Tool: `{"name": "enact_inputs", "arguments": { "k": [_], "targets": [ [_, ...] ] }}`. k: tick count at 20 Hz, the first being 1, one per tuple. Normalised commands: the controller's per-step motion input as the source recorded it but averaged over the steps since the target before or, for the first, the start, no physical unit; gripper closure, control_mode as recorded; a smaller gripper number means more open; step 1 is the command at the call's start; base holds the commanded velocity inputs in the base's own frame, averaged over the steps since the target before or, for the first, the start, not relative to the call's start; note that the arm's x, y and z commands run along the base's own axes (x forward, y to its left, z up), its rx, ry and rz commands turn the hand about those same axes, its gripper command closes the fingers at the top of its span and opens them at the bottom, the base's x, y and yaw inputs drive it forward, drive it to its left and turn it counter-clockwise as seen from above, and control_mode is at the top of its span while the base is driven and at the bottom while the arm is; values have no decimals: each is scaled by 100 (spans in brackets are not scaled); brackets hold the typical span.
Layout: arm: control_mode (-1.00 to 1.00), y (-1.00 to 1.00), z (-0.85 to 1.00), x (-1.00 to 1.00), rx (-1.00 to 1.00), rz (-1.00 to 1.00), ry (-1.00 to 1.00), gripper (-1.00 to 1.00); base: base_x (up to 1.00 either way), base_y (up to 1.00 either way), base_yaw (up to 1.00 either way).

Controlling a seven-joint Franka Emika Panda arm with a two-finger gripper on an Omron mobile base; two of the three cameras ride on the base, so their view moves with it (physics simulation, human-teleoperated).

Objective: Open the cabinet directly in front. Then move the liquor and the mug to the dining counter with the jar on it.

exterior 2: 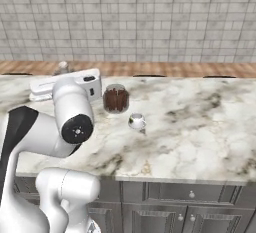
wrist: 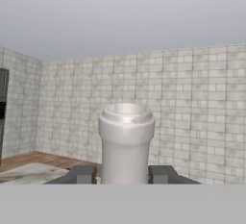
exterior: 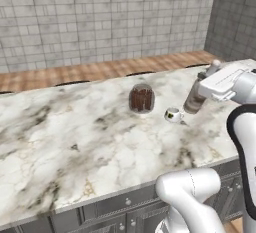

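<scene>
The liquor [exterior: 194, 101] is a pale bottle at the right end of the dining counter [exterior: 75, 142], just right of the white mug [exterior: 173, 114]. My gripper [exterior: 201, 83] is shut on the bottle's neck, reaching in from the right. In the hand view the liquor neck [wrist: 126, 146] stands upright between the two dark fingertips [wrist: 81, 174]. Whether its base touches the marble I cannot tell. The jar [exterior: 142, 98] stands left of the mug. From the right base, the jar [exterior 2: 116, 98] and mug [exterior 2: 136, 121] sit right of my hand, and the liquor cap [exterior 2: 62, 67] peeks above it. The cabinet is out of view.
The marble dining counter [exterior 2: 200, 127] stretches wide to either side of the jar and mug. A grey tiled wall [exterior: 100, 17] and a strip of wood floor [exterior: 75, 74] lie beyond the counter's far edge. Drawer fronts with knobs [exterior 2: 191, 194] run below the near edge.
</scene>
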Motion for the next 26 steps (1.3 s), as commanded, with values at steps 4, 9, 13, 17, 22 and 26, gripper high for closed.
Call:
{"name": "enact_inputs", "arguments": {
  "k": [4,9,13,17,22,26],
  "targets": [
    [-100,35,-38,23,-18,2,12,100,0,0,0],
    [-100,12,-19,8,-4,3,6,100,0,0,0],
    [-100,0,-2,1,0,0,0,100,0,0,0],
    [-100,4,-29,22,0,3,0,100,0,0,0],
    [-100,45,-42,61,0,0,5,100,0,0,0],
    [-100,96,-51,100,-3,0,16,100,0,0,0]
  ]
}}
